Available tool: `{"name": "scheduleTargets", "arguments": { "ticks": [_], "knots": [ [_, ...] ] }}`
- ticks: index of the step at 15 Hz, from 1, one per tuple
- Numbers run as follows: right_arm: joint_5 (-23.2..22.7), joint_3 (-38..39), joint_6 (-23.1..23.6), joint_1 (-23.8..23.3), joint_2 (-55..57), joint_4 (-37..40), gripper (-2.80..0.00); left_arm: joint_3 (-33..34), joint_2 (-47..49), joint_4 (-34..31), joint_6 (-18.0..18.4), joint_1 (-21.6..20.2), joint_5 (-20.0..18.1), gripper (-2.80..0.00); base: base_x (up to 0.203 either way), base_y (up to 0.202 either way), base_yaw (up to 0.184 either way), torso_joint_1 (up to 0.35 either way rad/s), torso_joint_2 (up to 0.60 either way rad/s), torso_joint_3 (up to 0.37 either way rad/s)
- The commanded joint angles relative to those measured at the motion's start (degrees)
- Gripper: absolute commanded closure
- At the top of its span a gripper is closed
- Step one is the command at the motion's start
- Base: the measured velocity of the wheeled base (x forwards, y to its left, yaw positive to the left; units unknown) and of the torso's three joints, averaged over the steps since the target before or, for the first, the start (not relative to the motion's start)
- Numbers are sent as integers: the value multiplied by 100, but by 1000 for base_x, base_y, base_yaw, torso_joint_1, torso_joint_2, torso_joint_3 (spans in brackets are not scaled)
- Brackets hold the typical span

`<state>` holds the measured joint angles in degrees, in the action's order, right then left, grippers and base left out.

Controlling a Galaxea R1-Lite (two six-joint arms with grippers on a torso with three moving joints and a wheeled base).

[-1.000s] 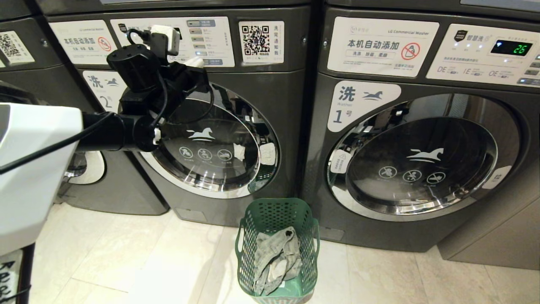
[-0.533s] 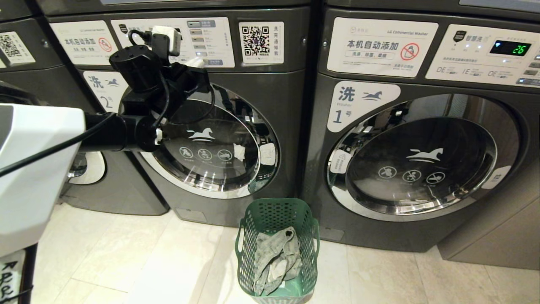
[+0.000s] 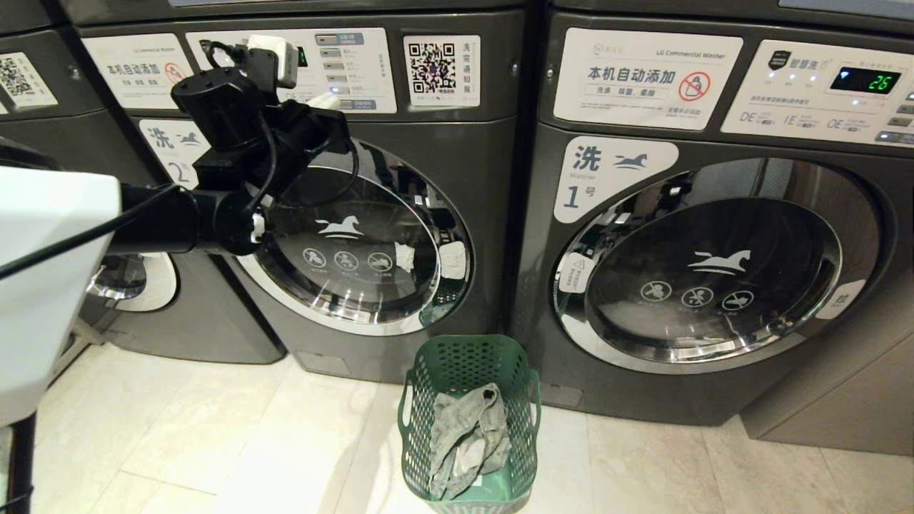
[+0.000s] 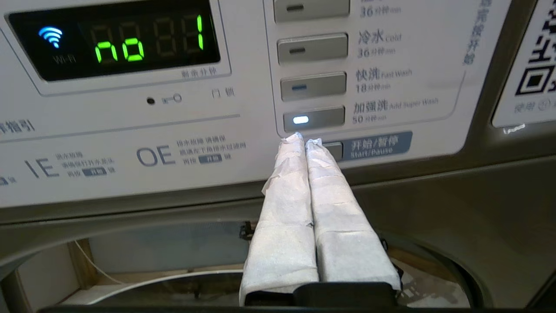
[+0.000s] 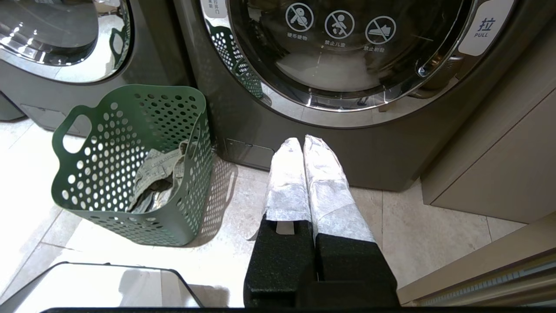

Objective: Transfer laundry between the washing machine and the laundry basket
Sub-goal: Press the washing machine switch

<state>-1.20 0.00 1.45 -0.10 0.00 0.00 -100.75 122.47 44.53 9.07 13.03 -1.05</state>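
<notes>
Head view: the left gripper (image 3: 330,102) was raised to the control panel (image 3: 285,68) of the washer (image 3: 371,235) marked "2", above its closed door (image 3: 357,239). Far below it and to its right, the basket (image 3: 468,421) stood on the floor (image 3: 214,435) between the two machines, the laundry (image 3: 468,441) inside it.

Left wrist view: the cloth-wrapped fingers (image 4: 289,182) were pressed together, their tips at the panel just below a lit button (image 4: 313,119) and beside the start/pause button (image 4: 374,145).

Right wrist view: the right gripper (image 5: 300,141) hung low with its fingers together, pointing at the base of the machine marked "1" (image 5: 347,87); the basket stood beside it.
</notes>
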Motion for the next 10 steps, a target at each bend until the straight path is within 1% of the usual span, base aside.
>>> {"name": "scheduleTargets", "arguments": {
  "ticks": [1,4,10],
  "knots": [
    [-3,0,4,1,0,0,0,399,-342,72,6,6,5,0,0,0,0,0,0,0],
    [-3,0,4,1,0,0,0,635,-478,82,-28,6,193,0,0,0,0,0,0,0],
    [-3,0,4,1,0,0,0,375,-235,66,-37,6,193,0,0,0,0,0,0,0]
  ]
}}
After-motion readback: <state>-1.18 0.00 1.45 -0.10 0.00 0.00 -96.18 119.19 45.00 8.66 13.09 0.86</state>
